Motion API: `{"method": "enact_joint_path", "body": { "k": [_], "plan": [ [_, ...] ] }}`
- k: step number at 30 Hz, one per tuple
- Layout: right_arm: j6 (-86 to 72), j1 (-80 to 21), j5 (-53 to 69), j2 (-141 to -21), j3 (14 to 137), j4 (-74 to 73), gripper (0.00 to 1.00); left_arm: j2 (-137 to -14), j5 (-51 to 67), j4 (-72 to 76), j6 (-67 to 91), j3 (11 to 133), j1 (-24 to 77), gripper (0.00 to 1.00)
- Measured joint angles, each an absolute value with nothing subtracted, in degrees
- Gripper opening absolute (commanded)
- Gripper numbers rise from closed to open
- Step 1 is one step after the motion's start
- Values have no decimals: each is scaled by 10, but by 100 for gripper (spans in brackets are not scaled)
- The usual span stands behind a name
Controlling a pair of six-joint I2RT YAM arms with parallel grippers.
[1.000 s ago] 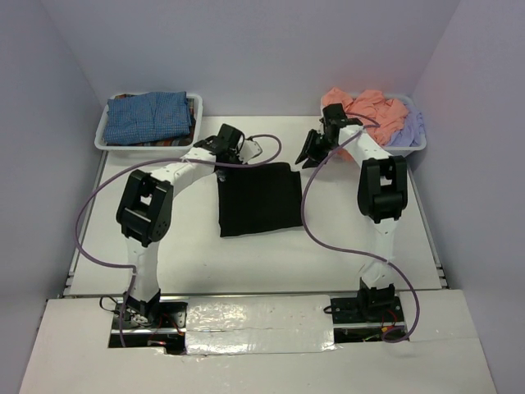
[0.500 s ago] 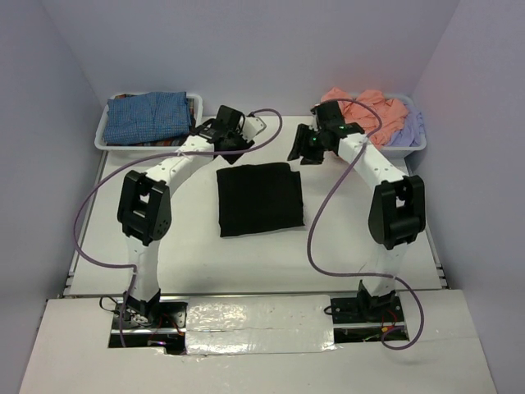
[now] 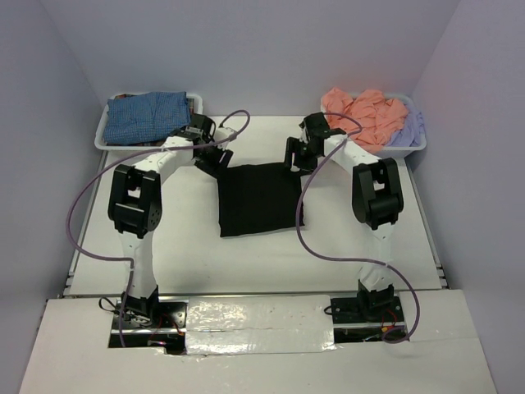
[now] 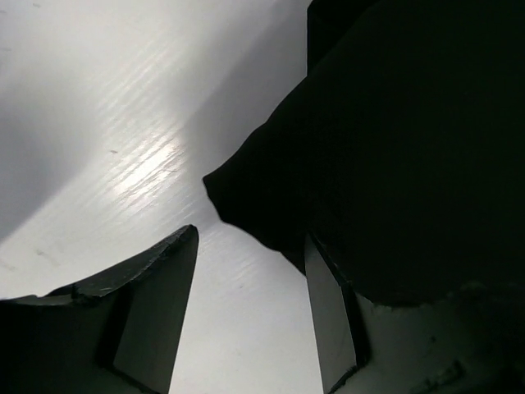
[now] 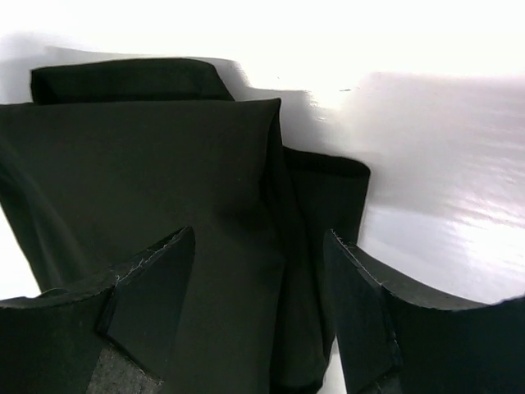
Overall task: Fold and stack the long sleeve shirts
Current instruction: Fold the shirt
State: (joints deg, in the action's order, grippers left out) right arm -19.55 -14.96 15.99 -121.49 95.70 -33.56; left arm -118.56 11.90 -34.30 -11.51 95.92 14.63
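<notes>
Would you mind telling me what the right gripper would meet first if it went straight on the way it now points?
Most likely the black shirt: the right gripper is open, with the folded cloth directly ahead of it, though depth is unclear.

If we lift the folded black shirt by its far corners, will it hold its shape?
Probably floppy: the black shirt is soft cloth, and the right wrist view shows loose stacked layers at its edge, so a corner lift may peel only the top layer. Thin, so likely light. On the glossy table a push would likely slide or bunch it.
</notes>
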Motion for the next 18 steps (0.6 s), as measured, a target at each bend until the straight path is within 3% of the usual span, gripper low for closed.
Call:
{"method": "enact_joint_path", "body": {
  "k": [5,11,13,14,15,17,18],
  "plan": [
    [-186,-150,179,-1236,958,-322,71,-1211,146,-343,-102,959,149,67],
    [-182,-150,209,-1243,958,-290,60,-1221,171,-329,-95,953,152,57],
    [-182,-150,218,-1243,958,-279,51,-1221,179,-322,-86,950,152,45],
    [-181,-150,220,-1243,958,-275,42,-1221,183,-318,-84,949,152,40],
    [-179,-150,223,-1243,958,-272,37,-1221,186,-315,-83,948,152,29],
    [-180,-150,228,-1243,958,-266,29,-1221,192,-308,-81,946,152,21],
    [-180,-150,230,-1244,958,-264,19,-1221,196,-304,-81,944,152,12]
  ]
}}
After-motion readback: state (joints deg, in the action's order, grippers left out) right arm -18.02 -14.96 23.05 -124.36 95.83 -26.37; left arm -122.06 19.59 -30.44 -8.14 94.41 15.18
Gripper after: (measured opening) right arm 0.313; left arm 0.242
